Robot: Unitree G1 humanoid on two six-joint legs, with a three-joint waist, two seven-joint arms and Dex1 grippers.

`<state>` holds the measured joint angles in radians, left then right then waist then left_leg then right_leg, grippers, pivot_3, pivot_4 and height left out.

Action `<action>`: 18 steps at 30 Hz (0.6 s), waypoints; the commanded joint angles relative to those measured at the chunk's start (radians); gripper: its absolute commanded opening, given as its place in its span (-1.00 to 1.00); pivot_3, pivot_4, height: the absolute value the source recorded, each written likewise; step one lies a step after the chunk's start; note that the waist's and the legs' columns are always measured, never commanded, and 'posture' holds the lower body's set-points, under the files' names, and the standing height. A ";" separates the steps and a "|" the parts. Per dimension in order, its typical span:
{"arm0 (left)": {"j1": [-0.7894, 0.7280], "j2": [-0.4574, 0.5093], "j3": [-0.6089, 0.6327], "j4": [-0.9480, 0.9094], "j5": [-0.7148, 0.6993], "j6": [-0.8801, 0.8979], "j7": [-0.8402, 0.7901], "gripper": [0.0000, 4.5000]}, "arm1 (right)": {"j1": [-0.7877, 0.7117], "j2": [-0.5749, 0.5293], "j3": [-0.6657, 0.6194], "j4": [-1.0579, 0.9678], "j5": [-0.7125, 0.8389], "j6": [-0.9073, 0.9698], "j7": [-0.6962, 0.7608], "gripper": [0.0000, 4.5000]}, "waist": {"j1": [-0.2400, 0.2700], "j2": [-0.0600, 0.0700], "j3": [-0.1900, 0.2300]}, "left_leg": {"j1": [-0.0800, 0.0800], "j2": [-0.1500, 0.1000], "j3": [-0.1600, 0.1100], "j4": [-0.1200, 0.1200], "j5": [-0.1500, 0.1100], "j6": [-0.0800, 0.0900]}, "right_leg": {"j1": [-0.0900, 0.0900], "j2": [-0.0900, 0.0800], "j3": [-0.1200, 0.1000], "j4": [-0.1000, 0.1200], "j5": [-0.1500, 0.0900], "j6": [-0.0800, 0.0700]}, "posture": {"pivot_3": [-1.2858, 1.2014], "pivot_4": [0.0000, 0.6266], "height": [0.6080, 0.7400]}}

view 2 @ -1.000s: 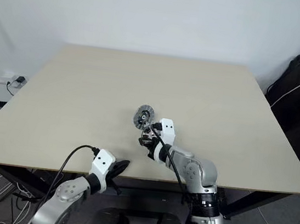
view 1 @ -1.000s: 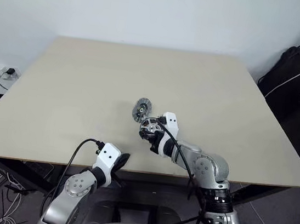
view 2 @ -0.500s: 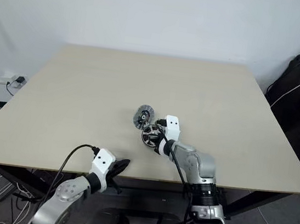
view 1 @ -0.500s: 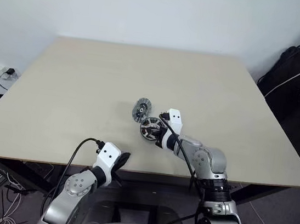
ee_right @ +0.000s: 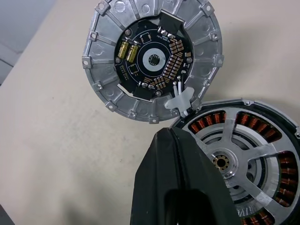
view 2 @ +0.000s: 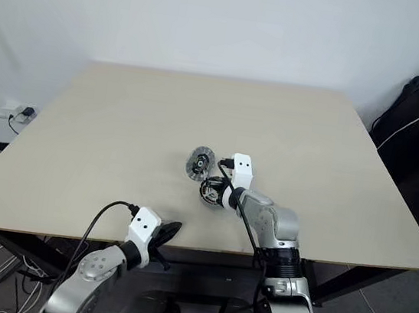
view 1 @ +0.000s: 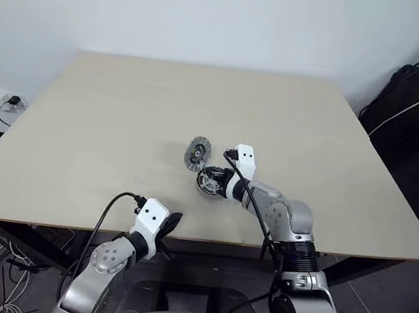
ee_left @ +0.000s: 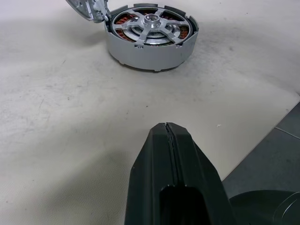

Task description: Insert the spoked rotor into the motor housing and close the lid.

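Both arms are silver-grey metal with white wrist blocks, black cables looping along them, and black tapered fingers.

left gripper [ee_left: 167, 133] fingers pressed together, right gripper [ee_right: 174, 140] likewise, arm outstretched

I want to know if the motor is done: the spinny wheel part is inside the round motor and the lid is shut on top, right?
Not quite. The spoked rotor does sit inside the motor housing, but the lid is open, tipped back beside it with its circuit board showing, as the right wrist view shows.
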<state>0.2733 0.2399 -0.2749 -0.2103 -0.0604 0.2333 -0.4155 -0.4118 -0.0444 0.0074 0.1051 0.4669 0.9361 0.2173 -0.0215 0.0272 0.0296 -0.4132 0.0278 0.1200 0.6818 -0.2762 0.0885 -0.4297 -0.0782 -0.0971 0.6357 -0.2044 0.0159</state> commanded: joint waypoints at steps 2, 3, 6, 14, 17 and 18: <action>-0.003 0.000 0.008 -0.028 -0.008 -0.014 -0.001 -1.00 | -0.008 0.003 -0.009 -0.049 0.005 -0.020 0.026 -0.99 | 0.000 0.000 0.000 | 0.000 0.000 0.000 0.000 0.000 0.000 | 0.000 0.000 0.000 0.000 0.000 0.000 | 0.03 -1.00 1.00; -0.002 0.001 0.008 -0.029 -0.007 -0.014 -0.001 -1.00 | -0.007 0.006 -0.014 -0.057 0.005 -0.033 0.028 -0.99 | 0.000 0.000 0.000 | 0.000 0.000 0.000 0.000 0.000 0.000 | 0.000 0.000 0.000 0.000 0.000 0.000 | 0.03 -1.00 1.00; -0.002 0.000 0.005 -0.030 -0.006 -0.014 -0.001 -1.00 | -0.003 0.010 -0.009 -0.072 -0.016 -0.082 0.029 -0.99 | 0.000 0.000 0.000 | 0.000 0.000 0.000 0.000 0.000 0.000 | 0.000 0.000 0.000 0.001 0.000 0.000 | 0.03 -1.00 1.00; -0.001 -0.004 0.001 -0.030 -0.005 -0.017 0.000 -1.00 | 0.006 -0.042 0.172 0.035 -0.215 -0.218 0.039 -0.99 | -0.003 0.000 0.000 | 0.001 0.000 0.001 0.000 0.000 0.000 | 0.000 0.000 0.000 0.001 0.000 0.000 | 0.03 -1.00 1.00; 0.000 -0.006 0.001 -0.030 -0.005 -0.018 0.003 -1.00 | 0.007 -0.041 0.181 0.095 -0.241 -0.229 0.048 -0.99 | -0.003 0.000 0.000 | 0.001 0.000 0.002 0.000 0.000 0.000 | 0.000 0.000 0.001 0.003 0.000 0.000 | 0.03 -1.00 1.00; 0.001 -0.007 0.001 -0.030 -0.005 -0.018 0.003 -1.00 | 0.009 -0.043 0.182 0.109 -0.245 -0.227 0.056 -0.99 | -0.003 0.000 0.000 | 0.001 0.000 0.002 0.001 0.000 0.000 | 0.000 0.000 0.001 0.004 0.000 0.000 | 0.03 -1.00 1.00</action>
<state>0.2800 0.2380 -0.2758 -0.2104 -0.0602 0.2333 -0.4145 -0.3960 -0.0855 0.1886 0.2031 0.2367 0.7223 0.2626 -0.0241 0.0269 0.0295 -0.4118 0.0278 0.1225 0.6826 -0.2759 0.0879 -0.4301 -0.0783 -0.0961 0.6401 -0.2049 0.0154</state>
